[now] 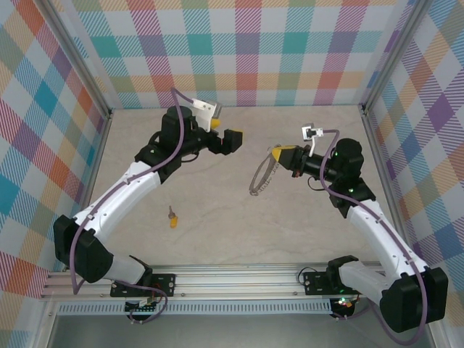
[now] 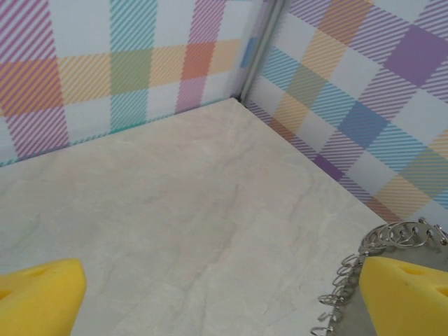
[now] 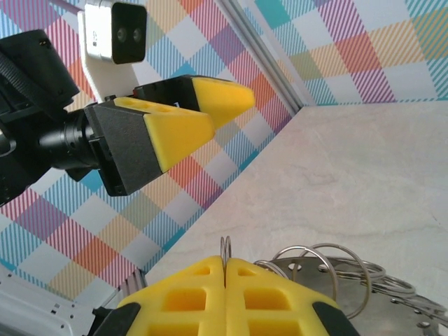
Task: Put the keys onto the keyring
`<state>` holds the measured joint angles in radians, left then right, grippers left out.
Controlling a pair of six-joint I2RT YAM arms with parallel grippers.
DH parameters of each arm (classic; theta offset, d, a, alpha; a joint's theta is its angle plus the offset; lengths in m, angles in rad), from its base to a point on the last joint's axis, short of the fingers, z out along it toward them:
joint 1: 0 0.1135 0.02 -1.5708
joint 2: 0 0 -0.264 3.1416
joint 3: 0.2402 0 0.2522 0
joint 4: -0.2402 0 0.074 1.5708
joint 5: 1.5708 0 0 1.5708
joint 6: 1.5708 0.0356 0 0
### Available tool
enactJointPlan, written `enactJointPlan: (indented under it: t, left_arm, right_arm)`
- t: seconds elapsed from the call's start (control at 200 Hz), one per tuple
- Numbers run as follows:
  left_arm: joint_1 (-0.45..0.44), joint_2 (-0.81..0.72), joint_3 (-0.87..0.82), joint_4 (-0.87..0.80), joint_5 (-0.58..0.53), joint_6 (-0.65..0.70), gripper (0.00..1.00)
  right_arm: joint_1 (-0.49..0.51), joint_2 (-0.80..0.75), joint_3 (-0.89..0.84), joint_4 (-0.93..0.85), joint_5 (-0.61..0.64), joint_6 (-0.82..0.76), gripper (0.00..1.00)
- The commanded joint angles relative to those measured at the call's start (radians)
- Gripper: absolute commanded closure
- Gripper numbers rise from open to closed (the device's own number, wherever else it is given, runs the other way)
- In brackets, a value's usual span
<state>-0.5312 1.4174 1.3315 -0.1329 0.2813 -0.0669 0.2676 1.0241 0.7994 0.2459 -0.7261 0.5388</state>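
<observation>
Clamping keyring (image 1: 254,180), right jaws; left jaws spread wide; key (image 1: 172,217) loose on table (image 1: 217,239).

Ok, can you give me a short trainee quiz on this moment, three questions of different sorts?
1. True or false: the key already hangs on the keyring.
2. Which gripper clamps the keyring? A) left gripper B) right gripper C) both
3. Fill in: the left gripper's jaws stand ___.

Key: 1 false, the key lies on the table, apart from the ring; 2 B; 3 open.
</observation>
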Motion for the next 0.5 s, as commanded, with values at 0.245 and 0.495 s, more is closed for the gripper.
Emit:
enactJointPlan:
  t: [0.245, 0.495]
  left_arm:
    - [0.010, 0.068, 0.151, -0.154, -0.131, -0.030, 0.00]
    - [0.012, 0.088, 0.184, -0.081, -0.131, -0.076, 0.00]
  right_arm:
    - [-0.001, 0.021, -0.004, 0.179, 0.076, 0.039, 1.00]
    - [-0.001, 0.093, 0.019, 0.374, 0.044, 0.077, 1.00]
